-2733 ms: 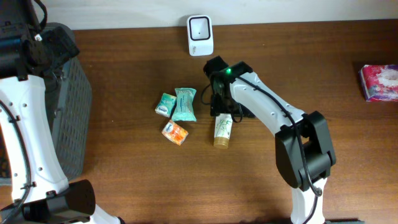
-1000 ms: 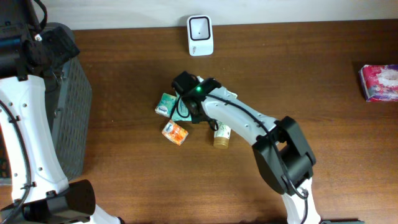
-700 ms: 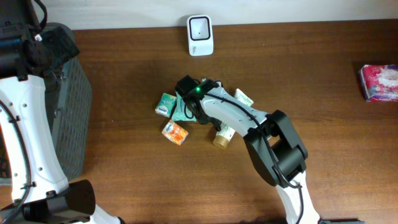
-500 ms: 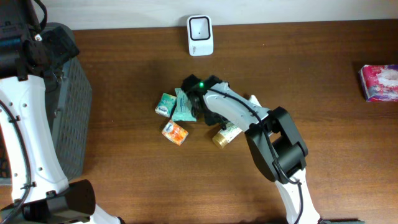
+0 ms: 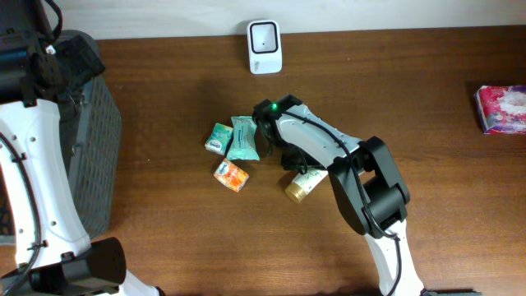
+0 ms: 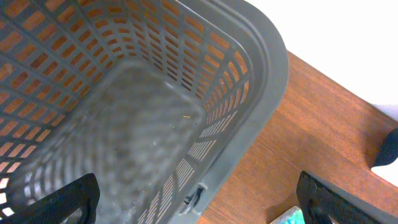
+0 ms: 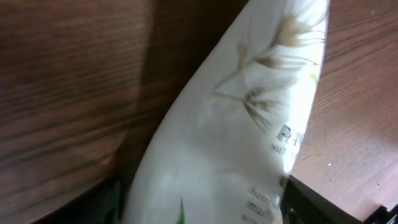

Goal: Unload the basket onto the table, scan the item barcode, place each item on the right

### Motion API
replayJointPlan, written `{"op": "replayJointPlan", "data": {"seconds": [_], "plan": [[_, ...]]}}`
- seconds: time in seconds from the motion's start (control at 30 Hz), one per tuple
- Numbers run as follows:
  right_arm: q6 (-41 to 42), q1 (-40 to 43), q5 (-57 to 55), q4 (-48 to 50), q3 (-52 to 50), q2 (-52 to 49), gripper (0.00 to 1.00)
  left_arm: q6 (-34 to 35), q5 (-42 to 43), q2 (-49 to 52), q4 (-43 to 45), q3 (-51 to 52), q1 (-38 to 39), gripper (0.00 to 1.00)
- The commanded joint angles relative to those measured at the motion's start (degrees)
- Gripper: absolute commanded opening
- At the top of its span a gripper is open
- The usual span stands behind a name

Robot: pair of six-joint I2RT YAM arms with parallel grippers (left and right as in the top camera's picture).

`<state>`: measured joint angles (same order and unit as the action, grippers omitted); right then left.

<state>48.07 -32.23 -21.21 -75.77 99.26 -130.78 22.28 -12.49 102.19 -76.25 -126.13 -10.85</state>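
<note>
The item, a white tube [image 5: 307,176] with a gold cap, lies slanted on the wooden table, cap toward the front. My right gripper [image 5: 291,157] is down over its upper end. In the right wrist view the tube [image 7: 236,137] fills the space between the fingers of the right gripper [image 7: 205,206], its printed side touching the right finger [image 7: 323,202]. No barcode shows. The white scanner [image 5: 265,47] stands at the table's back edge. My left gripper [image 6: 199,208] hangs open above the grey basket [image 6: 249,74], holding nothing.
A teal packet [image 5: 243,138], a smaller teal packet [image 5: 217,139] and an orange packet [image 5: 232,174] lie just left of the tube. The grey basket [image 5: 90,148] stands at the far left. A pink box [image 5: 501,108] sits at the right edge.
My right arm swung from over the teal packets back to the right. The tube turned with it, so its cap now points front-left and sits farther right. The left arm stayed still.
</note>
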Motion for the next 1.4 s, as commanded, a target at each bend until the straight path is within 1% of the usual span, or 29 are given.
{"op": "replayJointPlan", "data": {"seconds": [0.0, 0.03, 0.07, 0.13, 0.17, 0.2, 0.23, 0.3, 0.37, 0.43, 0.5, 0.53, 0.57, 0.67, 0.7, 0.73, 0.8, 0.87, 0.9, 0.93, 1.03, 1.1, 1.13, 1.23, 1.27, 1.33, 1.37], "plan": [[2.16, 0.11, 1.29, 2.93, -4.04, 0.0, 0.71, 0.35, -0.42, -0.92, 0.13, -0.57, -0.2, 0.99], [2.16, 0.11, 1.31, 3.87, -4.66, 0.0, 0.66, 0.35, -0.42, -0.92, 0.13, -0.57, -0.2, 0.99], [2.16, 0.11, 1.31, 4.96, -5.35, 0.0, 0.45, 0.35, -0.42, -0.92, 0.13, -0.57, -0.2, 0.99], [2.14, 0.13, 1.31, 5.14, -5.46, 0.0, 0.25, 0.35, -0.42, -0.92, 0.13, -0.57, -0.2, 0.99], [2.14, 0.13, 1.33, 5.14, -5.46, 0.0, 0.18, 0.35, -0.42, -0.92, 0.13, -0.57, -0.2, 0.99], [1.88, 0.13, 1.33, 5.11, -5.46, 0.0, 0.15, 0.35, -0.42, -0.92, 0.13, -0.57, -0.2, 0.99], [1.73, 0.24, 1.33, 5.07, -5.35, 0.02, 0.04, 0.35, -0.42, -0.92, 0.13, -0.57, -0.2, 0.99], [1.4, 1.36, 1.38, 3.08, -3.02, 0.07, 0.04, 0.35, -0.42, -0.92, 0.13, -0.57, -0.2, 0.99], [-4.68, 3.23, 4.57, 2.58, 0.28, 0.81, 0.04, 0.35, -0.42, -0.92, 0.13, -0.57, -0.2, 0.99], [-11.1, 5.22, 10.6, 3.37, 3.54, 1.68, 0.04, 0.35, -0.42, -0.92, 0.13, -0.57, -0.2, 0.99], [-22.82, 8.39, 23.74, 6.43, 7.1, 3.08, 0.04, 0.35, -0.42, -0.92, 0.13, -0.57, -0.2, 0.99], [-27.04, 10.12, 30.88, 7.74, 8.28, 3.43, 0.04, 0.35, -0.42, -0.92, 0.13, -0.57, -0.2, 0.99], [-29.07, 11.23, 35.41, 8.7, 8.79, 3.45, 0.04, 0.35, -0.42, -0.92, 0.13, -0.57, -0.2, 0.99], [-37.77, 15.98, 54.62, 13.31, 8.79, 3.45, 0.04, 0.35, -0.42, -0.92, 0.13, -0.57, -0.2, 0.99], [-39.54, 16.92, 58.1, 14.1, 8.76, 3.45, 0.04, 0.35, -0.42, -0.92, 0.13, -0.57, -0.2, 0.99], [-42.64, 18.6, 64.11, 15.21, 8.74, 3.45, 0.04, 0.35, -0.42, -0.92, 0.13, -0.57, -0.2, 0.99], [-46.14, 21.11, 68.91, 15.39, 8.31, 2.97, 0.04, 0.35, -0.42, -0.92, 0.13, -0.57, -0.2, 0.99], [-46.69, 22.6, 72.83, 17.79, 5.03, 2.91, 0.04, 0.35, -0.42, -0.92, 0.13, -0.57, -0.2, 0.99], [-48.33, 23.32, 78.36, 21.42, 1.01, 2.91, 0.04, 0.35, -0.42, -0.92, 0.13, -0.57, -0.2, 0.99], [-48.28, 23.63, 81.22, 24.57, -2.14, 2.91, 0.04, 0.35, -0.42, -0.92, 0.13, -0.57, -0.2, 0.99], [-47.17, 24.5, 83.1, 31.15, -10.27, 2.91, 0.04, 0.35, -0.42, -0.92, 0.13, -0.57, -0.2, 0.99], [-47.19, 25.2, 81.77, 31.87, -12.5, 2.91, 0.04, 0.35, -0.42, -0.92, 0.13, -0.57, -0.2, 0.99], [-47.19, 25.62, 80.02, 31.82, -13.29, 2.91, 0.06, 0.35, -0.42, -0.92, 0.13, -0.57, -0.2, 0.99], [-46.03, 26.69, 77.5, 31.47, -13.44, 2.91, 0.18, 0.35, -0.42, -0.92, 0.13, -0.57, -0.2, 0.99], [-45.9, 26.75, 77.5, 31.5, -13.44, 2.91, 0.19, 0.35, -0.42, -0.92, 0.13, -0.57, -0.2, 0.99], [-45.9, 26.67, 77.5, 31.52, -13.44, 2.91, 0.18, 0.35, -0.42, -0.92, 0.13, -0.57, -0.2, 0.99], [-45.9, 26.67, 77.53, 31.5, -13.44, 2.91, 0.15, 0.35, -0.42, -0.92, 0.13, -0.57, -0.2, 0.99]]}}
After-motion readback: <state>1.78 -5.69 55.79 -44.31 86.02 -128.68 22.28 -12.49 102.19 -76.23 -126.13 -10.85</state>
